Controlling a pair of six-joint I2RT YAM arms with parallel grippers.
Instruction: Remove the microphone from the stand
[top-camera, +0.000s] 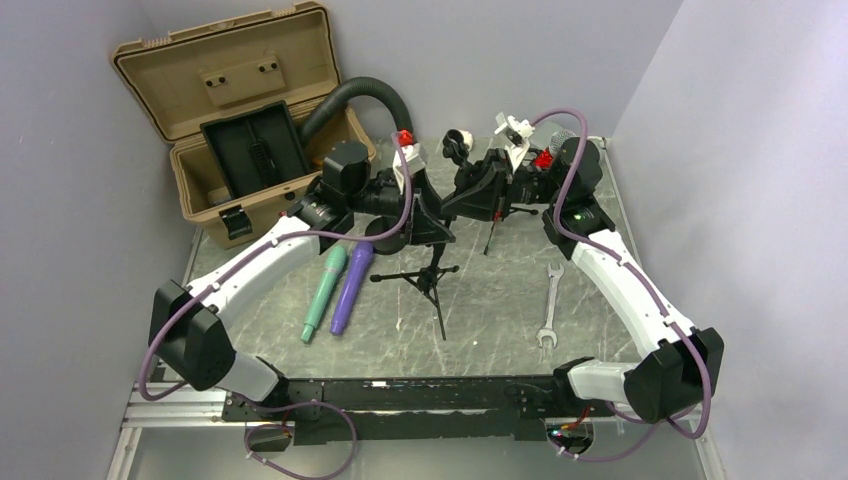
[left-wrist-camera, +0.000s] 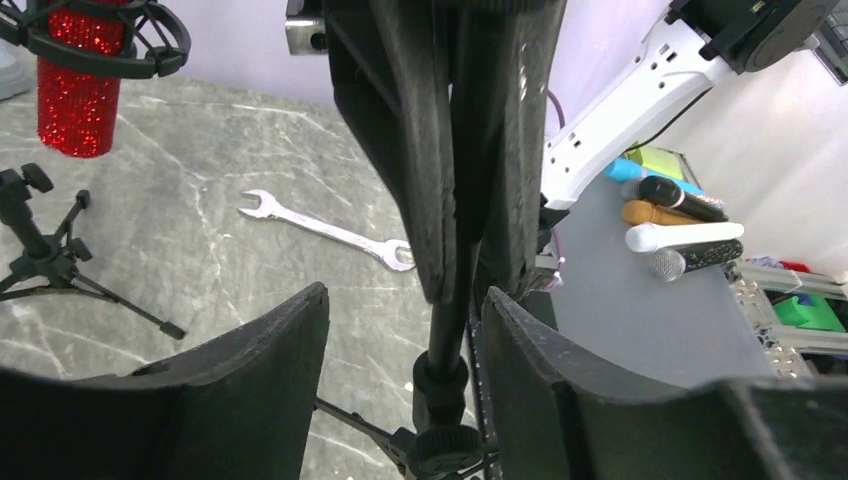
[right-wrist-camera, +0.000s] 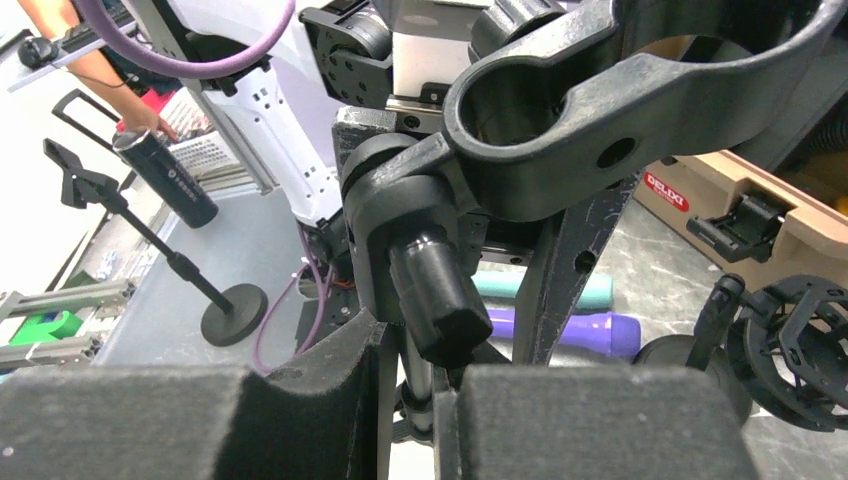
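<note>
A black tripod stand (top-camera: 430, 278) stands mid-table. Its ring clip (right-wrist-camera: 600, 100) holds nothing that I can see; the clip also shows in the top view (top-camera: 458, 142). My right gripper (top-camera: 467, 198) is shut on the stand's pole (right-wrist-camera: 421, 372), which sits between its pads (right-wrist-camera: 300, 420). My left gripper (top-camera: 435, 225) is open, its fingers (left-wrist-camera: 250, 390) on either side of the same pole (left-wrist-camera: 450, 340) lower down. A teal microphone (top-camera: 324, 292) and a purple microphone (top-camera: 350, 288) lie flat left of the stand. A red glitter microphone (left-wrist-camera: 78, 90) sits in a shock mount on a second tripod.
An open tan case (top-camera: 230, 110) with a black hose (top-camera: 360, 95) is at the back left. A wrench (top-camera: 549, 305) lies at the right. An empty shock mount (right-wrist-camera: 790, 350) on a round base stands near the left arm. Walls close both sides.
</note>
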